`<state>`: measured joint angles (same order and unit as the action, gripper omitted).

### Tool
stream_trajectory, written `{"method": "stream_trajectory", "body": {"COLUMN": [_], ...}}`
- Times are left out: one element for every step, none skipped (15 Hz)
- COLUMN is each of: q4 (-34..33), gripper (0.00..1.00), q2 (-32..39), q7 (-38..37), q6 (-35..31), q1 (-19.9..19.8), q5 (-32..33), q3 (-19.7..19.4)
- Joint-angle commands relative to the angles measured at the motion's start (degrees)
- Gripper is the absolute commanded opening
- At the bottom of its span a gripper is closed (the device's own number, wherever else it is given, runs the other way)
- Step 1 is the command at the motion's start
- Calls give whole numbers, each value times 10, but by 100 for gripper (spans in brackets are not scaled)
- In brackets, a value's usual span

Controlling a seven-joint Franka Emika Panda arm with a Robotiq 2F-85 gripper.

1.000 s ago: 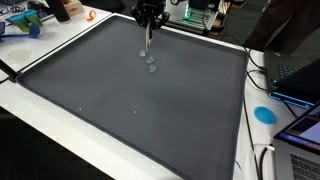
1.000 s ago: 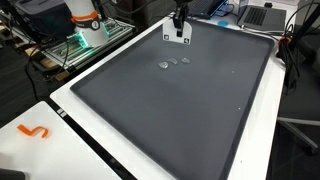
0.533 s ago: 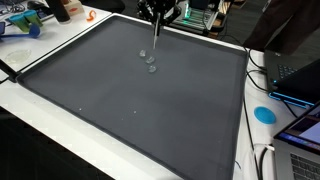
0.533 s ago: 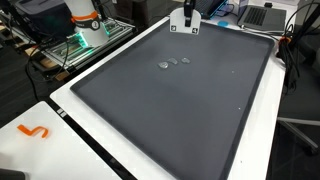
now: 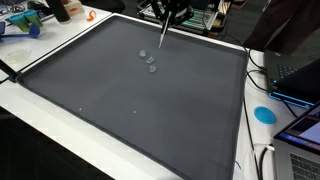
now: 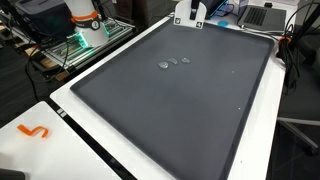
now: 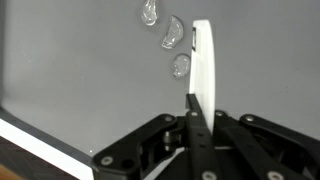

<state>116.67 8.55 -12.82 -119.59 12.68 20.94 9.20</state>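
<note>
White tabletop [image 6: 60, 105] is framing the near side of the scene. An orange hook [image 6: 35, 131] is lying on it in an exterior view, and a blue disc [image 5: 264, 114] is sitting near cables and a laptop [image 5: 300, 70] in an exterior view. A dark grey mat [image 5: 130, 110] is covering most of the table and stretching away from the cameras, its near half showing only a few pale specks.

Toward the far end of the mat, three small clear blobs [image 5: 150, 62] are lying close together in a short row. Both exterior views are showing them [image 6: 173, 63], and the wrist view is catching them [image 7: 172, 33] as glassy drops on the grey surface.

Beyond them, over the far edge of the mat, the claw [image 5: 163, 10] is hanging high, its fingers pinching a broad, flat white plate [image 5: 163, 32]. The plate is pointing down from the fingers with its long axis slightly tilted, and its free end is hovering above the mat without touching it. In the wrist view the plate [image 7: 203, 70] is running straight out from the claw [image 7: 190, 112], with the blobs lying just beside it on one side. Seen from outside, the blobs are sitting below the plate's tip and a little nearer the camera.

Behind everything, a green-lit rack [image 6: 85, 40] and lab clutter are crowding the background.
</note>
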Motion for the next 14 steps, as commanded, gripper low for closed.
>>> {"method": "stream_trajectory", "body": {"q4": [-46, -53, -61, -69, -75, -82, -89, -95, -102, -109, -115, -120, -125, -129], "gripper": [1, 1, 1, 1, 1, 1, 1, 1, 1, 1, 1, 1, 1, 1], "q2": [43, 51, 60, 68, 75, 82, 88, 94, 99, 105, 110, 114, 118, 120], "q7": [-56, -67, -78, -87, -96, -105, -114, -122, -131, -140, -145, -149, -155, -155], "q6": [45, 49, 52, 57, 57, 61, 63, 66, 69, 72, 74, 72, 74, 73], "q1": [23, 28, 34, 38, 42, 46, 49, 52, 56, 60, 62, 63, 65, 67], "q5": [51, 60, 69, 75, 80, 83, 87, 91, 95, 100, 101, 99, 101, 101], "q3": [0, -1, -2, -4, -5, -7, -8, -10, -12, -14, -15, -16, -18, -19]}}
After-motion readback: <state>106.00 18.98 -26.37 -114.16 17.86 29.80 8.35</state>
